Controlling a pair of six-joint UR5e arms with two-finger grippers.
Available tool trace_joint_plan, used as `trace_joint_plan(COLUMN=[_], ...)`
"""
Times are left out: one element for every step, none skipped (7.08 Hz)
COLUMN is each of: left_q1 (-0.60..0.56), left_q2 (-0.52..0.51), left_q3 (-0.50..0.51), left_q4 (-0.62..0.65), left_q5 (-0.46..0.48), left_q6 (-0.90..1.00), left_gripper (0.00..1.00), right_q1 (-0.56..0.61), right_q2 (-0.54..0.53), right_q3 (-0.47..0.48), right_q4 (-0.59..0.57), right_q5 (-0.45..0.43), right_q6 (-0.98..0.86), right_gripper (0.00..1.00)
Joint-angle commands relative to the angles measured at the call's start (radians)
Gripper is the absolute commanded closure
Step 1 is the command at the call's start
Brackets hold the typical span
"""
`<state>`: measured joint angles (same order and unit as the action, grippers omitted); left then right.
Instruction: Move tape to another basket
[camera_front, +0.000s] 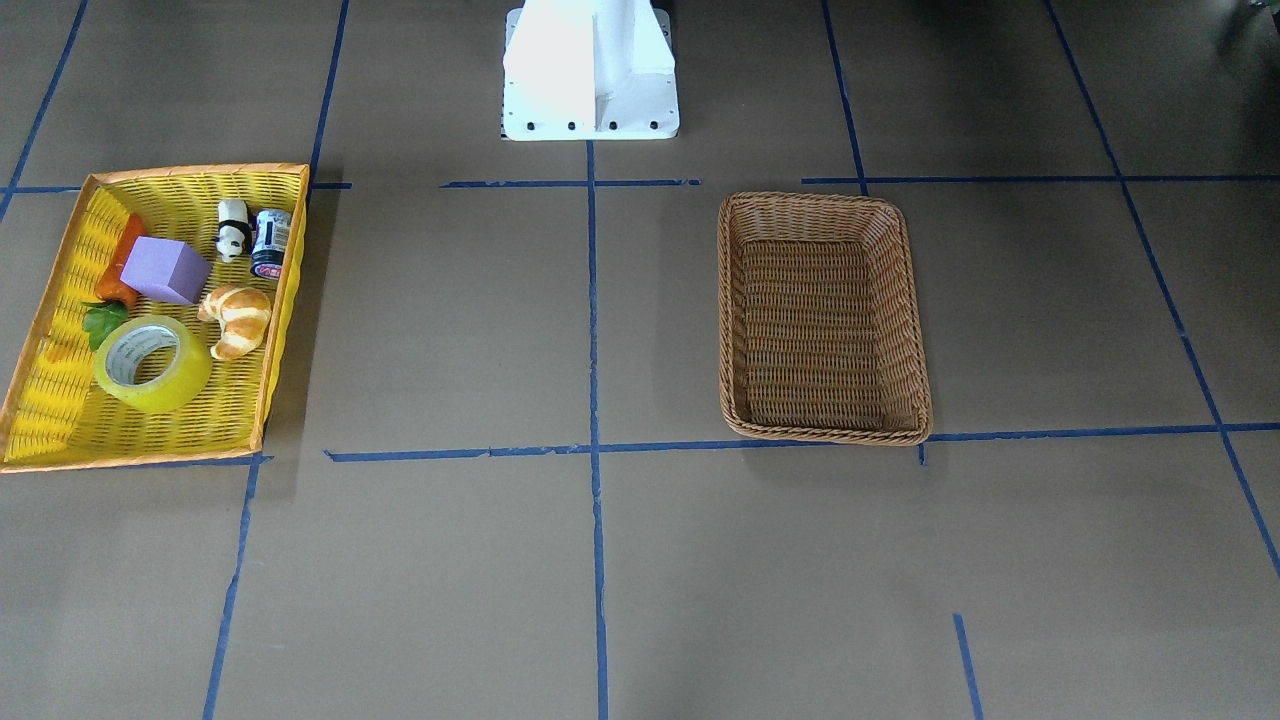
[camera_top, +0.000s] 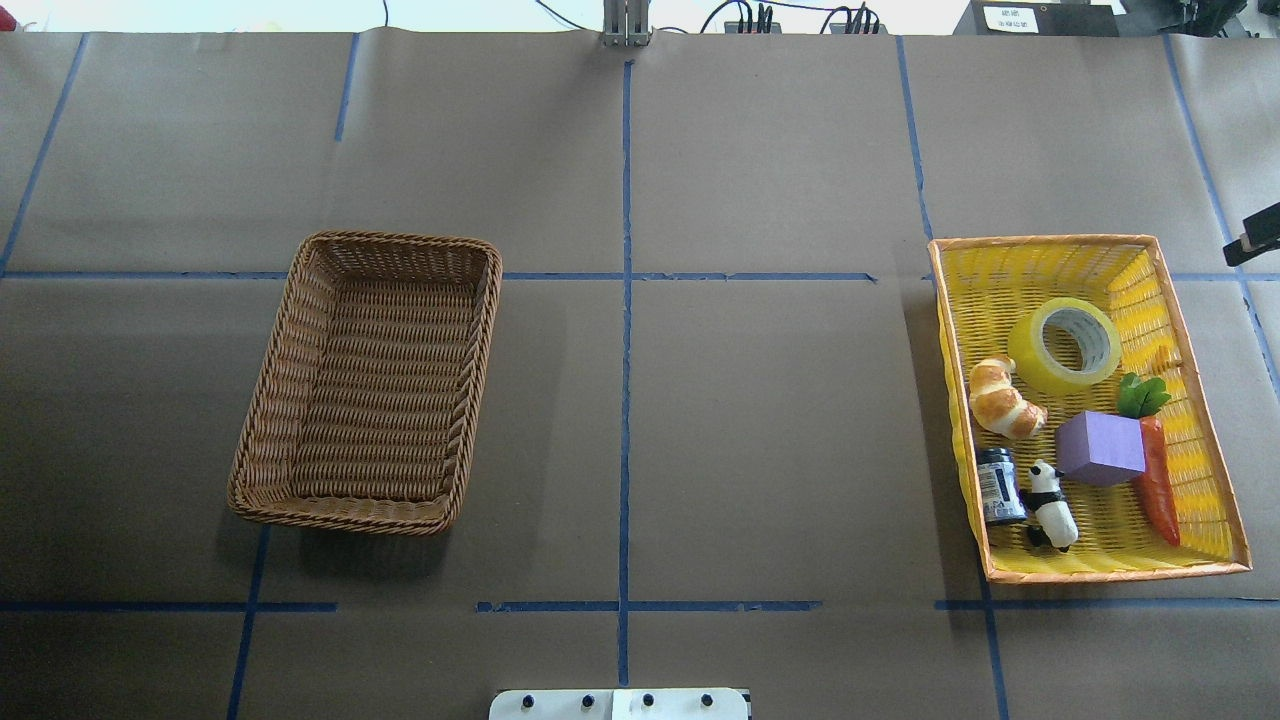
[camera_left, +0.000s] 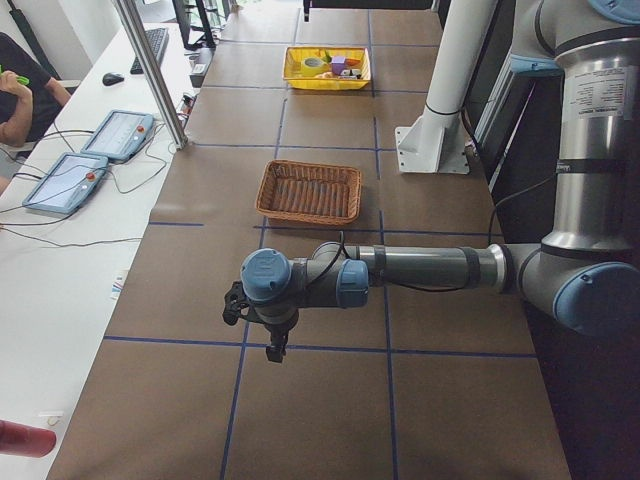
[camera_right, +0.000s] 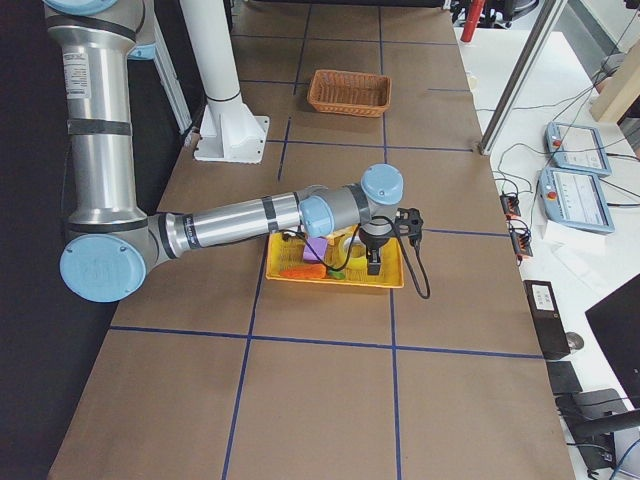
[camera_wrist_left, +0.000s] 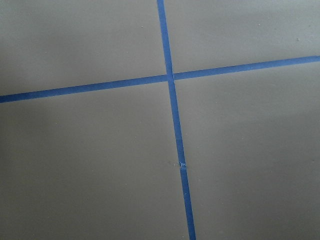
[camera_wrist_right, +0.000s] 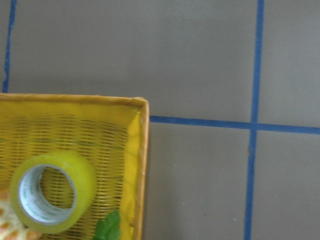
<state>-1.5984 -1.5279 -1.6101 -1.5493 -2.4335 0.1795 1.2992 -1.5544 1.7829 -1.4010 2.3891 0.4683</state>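
The yellow-green tape roll (camera_front: 152, 363) lies flat in the yellow, orange-rimmed tray (camera_front: 190, 170), near its far corner in the overhead view (camera_top: 1066, 345). The right wrist view shows the tape (camera_wrist_right: 52, 192) at lower left, with no fingers in sight. The brown wicker basket (camera_top: 340, 515) stands empty on the table's left half (camera_front: 825, 432). My right gripper (camera_right: 374, 262) hangs above the tray's outer edge; I cannot tell if it is open. My left gripper (camera_left: 272, 345) hangs over bare table beyond the wicker basket (camera_left: 305, 215); I cannot tell its state.
The tray (camera_top: 1040, 241) also holds a croissant (camera_top: 1003, 400), a purple block (camera_top: 1100, 448), a carrot (camera_top: 1158, 485), a panda figure (camera_top: 1050, 495) and a small can (camera_top: 998, 485). The white robot base (camera_front: 590, 70) stands at the table's near edge. Blue tape lines cross the brown table.
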Motion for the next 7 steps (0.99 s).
trace_joint_plan(left_q1=[0.000, 0.000, 0.000, 0.000, 0.000, 0.000, 0.000], left_q2=[0.000, 0.002, 0.002, 0.002, 0.002, 0.002, 0.002], left_q3=[0.001, 0.001, 0.001, 0.001, 0.001, 0.001, 0.001], left_q4=[0.000, 0.000, 0.000, 0.000, 0.000, 0.000, 0.000], left_q5=[-0.001, -0.001, -0.001, -0.001, -0.001, -0.001, -0.001], left_q6=[0.000, 0.000, -0.009, -0.009, -0.011, -0.009, -0.009], left_gripper=[0.00, 0.00, 0.00, 0.00, 0.00, 0.00, 0.00], right_q1=[-0.145, -0.188, -0.213, -0.236, -0.250, -0.255, -0.273], right_q2=[-0.004, -0.003, -0.003, -0.001, 0.007, 0.007, 0.008], right_q3=[-0.008, -0.008, -0.017, -0.029, -0.058, -0.077, -0.091], right_q4=[0.152, 0.155, 0.155, 0.155, 0.166, 0.171, 0.171], right_q5=[-0.097, -0.125, -0.140, -0.151, -0.159, -0.159, -0.160], right_q6=[0.202, 0.226, 0.228, 0.228, 0.228, 0.227, 0.227], right_gripper=[0.01, 0.01, 0.01, 0.01, 0.01, 0.01, 0.01])
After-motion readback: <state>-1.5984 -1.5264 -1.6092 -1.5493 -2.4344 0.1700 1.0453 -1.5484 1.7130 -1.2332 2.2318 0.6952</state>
